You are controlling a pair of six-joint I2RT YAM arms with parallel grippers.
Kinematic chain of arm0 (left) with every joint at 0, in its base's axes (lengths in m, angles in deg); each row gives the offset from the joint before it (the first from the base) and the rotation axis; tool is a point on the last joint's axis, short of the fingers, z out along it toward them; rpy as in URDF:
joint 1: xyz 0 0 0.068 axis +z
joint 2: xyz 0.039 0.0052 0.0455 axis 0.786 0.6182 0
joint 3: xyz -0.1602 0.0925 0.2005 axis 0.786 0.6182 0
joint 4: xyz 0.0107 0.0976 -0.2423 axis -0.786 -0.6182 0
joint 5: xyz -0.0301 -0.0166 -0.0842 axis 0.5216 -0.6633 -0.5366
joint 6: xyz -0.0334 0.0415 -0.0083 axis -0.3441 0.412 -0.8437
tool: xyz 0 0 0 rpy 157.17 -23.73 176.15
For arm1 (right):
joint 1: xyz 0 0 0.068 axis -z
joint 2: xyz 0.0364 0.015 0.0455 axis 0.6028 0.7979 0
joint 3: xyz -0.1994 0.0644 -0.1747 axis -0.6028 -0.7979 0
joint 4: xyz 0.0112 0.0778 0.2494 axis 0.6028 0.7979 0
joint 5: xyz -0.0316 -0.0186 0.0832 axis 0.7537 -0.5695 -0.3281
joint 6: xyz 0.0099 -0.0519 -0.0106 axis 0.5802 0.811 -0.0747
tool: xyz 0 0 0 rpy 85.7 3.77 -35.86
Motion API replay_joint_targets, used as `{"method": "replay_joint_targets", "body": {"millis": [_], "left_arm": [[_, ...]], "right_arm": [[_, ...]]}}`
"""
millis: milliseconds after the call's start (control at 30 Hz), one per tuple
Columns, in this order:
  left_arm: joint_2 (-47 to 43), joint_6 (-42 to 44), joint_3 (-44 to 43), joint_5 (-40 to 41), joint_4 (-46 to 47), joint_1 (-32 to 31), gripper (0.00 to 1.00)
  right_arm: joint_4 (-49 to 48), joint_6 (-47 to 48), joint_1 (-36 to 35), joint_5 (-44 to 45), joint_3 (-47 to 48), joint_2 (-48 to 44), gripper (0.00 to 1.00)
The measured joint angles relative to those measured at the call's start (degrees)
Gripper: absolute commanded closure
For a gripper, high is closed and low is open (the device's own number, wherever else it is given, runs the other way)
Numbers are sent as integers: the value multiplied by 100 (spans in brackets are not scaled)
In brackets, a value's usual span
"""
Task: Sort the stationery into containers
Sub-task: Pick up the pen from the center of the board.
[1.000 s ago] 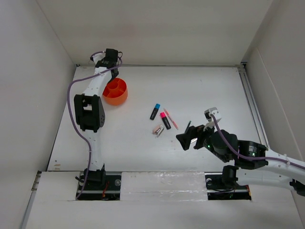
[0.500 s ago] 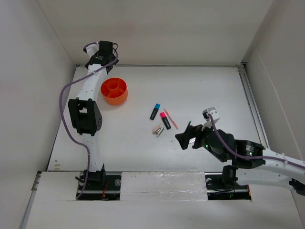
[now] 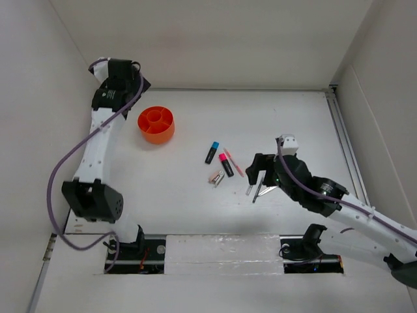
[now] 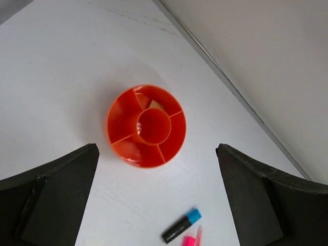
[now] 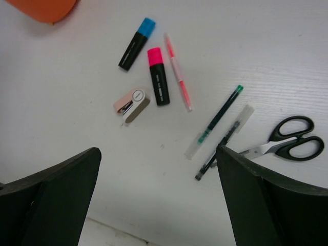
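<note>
White table and plain white walls make up the workspace.

**Top external view.** You see the left arm fold at its elbow near the near-left edge, then run as one long link up to the far-left corner. The left gripper hangs there, high and beyond the orange organiser. The right arm reaches from the lower right diagonally toward the table's middle. The right gripper hovers well above the two dark pens. To its left lie the pink pen, the pink-capped highlighter, the blue-capped highlighter and the small items, all well apart from the organiser.

**Left wrist view.** You look down on the organiser, which is centred between the fingers. The jaws stand spread wide and hold nothing. One pale piece lies in a far compartment; the centre well looks bare. Both highlighters show at the lower edge.

**Right wrist view.** The jaws are likewise released and wide, with nothing between them. The stationery lies flat on the table below: highlighters and pink pen side by side, small items just beside the pink-capped highlighter, the dark pens roughly parallel, and the black-handled scissors at the right.
</note>
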Motion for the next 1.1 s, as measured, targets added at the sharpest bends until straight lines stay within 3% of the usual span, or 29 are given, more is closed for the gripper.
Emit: {"method": "replay_joint_targets", "body": {"millis": [200, 567, 733, 867, 1100], "left_arm": [[-1753, 85, 1596, -50, 63, 81, 0], [-3727, 1145, 4555, -1292, 874, 116, 0], [-4072, 1244, 4861, -1499, 968, -61, 0], [-4347, 1307, 4865, -1670, 1176, -129, 0], [-4415, 1390, 4865, -1926, 1307, -129, 0]], "right_arm": [[-168, 341, 796, -686, -44, -61, 0], [-120, -98, 238, -306, 229, 1432, 1], [-330, -9, 289, -249, 232, 1429, 2], [-546, 245, 723, -627, 348, 1781, 2], [-999, 660, 1563, -1456, 286, 2170, 22]]}}
